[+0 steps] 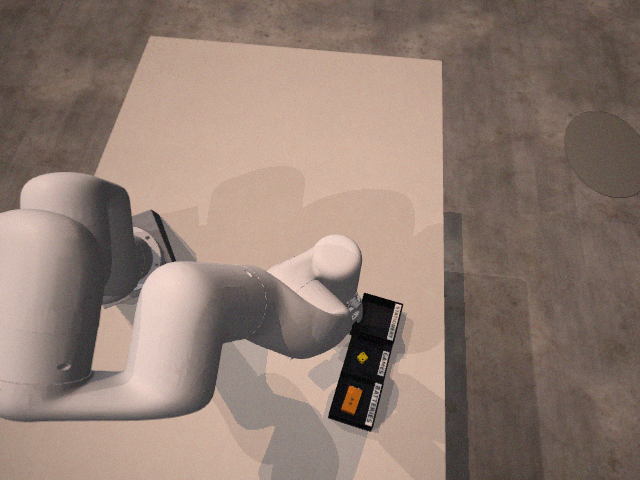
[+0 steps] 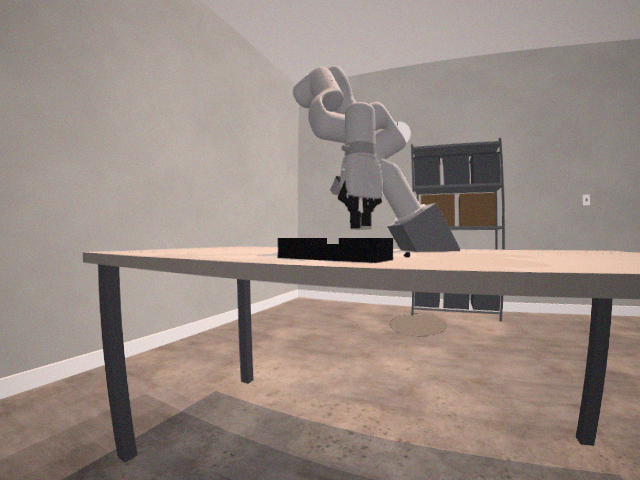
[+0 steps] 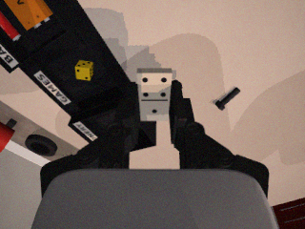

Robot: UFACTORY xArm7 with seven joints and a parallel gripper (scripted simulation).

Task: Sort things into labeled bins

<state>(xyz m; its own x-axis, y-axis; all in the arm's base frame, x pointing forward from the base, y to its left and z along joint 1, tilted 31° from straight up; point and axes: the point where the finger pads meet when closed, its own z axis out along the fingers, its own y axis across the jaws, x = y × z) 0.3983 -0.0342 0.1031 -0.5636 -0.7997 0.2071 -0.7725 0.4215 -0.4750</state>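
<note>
My gripper [image 3: 154, 95] is shut on a white domino [image 3: 155, 92] with black pips and holds it above the table, right beside the row of three black bins [image 1: 368, 360]. In the side view the gripper [image 2: 360, 219] hangs a little above the bins [image 2: 334, 249]. The bins are labelled STATIONERY [image 1: 380, 318], GAMES [image 1: 368, 359] and BATTERIES [image 1: 356, 399]. A yellow die [image 1: 362, 357] lies in the GAMES bin and an orange battery [image 1: 349, 399] in the BATTERIES bin. The STATIONERY bin looks empty.
A small black screw [image 3: 227, 98] lies on the table to the right of the gripper; it also shows in the side view [image 2: 406, 253]. The arm's base [image 2: 423, 232] stands well away from the bins. The bins sit near the table's right edge.
</note>
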